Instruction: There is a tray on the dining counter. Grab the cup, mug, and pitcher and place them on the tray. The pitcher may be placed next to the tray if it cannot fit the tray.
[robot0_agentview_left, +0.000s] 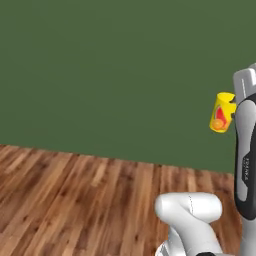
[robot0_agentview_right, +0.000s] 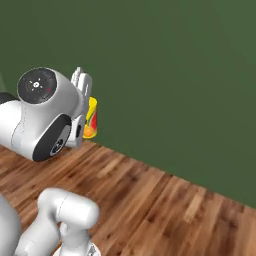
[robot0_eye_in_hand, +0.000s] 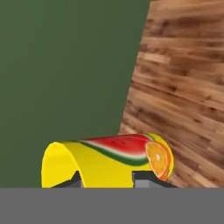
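Filling the background beyond the jaws, the flat dark green wall (robot0_agentview_left: 100, 65) and the brown wooden plank floor (robot0_agentview_left: 75, 200) are all that lies ahead of the hand. No surface, tray, mug or pitcher can be seen from here, so by my reading the base is in transit and the load is simply being carried clear of everything. The white jointed robot arm (robot0_agentview_right: 45, 115) is folded up high, which keeps its load well above the floor.

The jaws (robot0_eye_in_hand: 107, 177) are narrowed onto the small yellow handleless cup with a watermelon and orange-slice print (robot0_eye_in_hand: 109, 159). In the hand view the cup lies crosswise at the two dark fingertips (robot0_eye_in_hand: 146, 178), one of them inside its open mouth and the other outside on its body. In both base views it sits at the end of the hand, roughly upright and slightly tilted. Gripping the wall at the rim likely gives a steady enough hold for travel and should let the cup be set down on its base.
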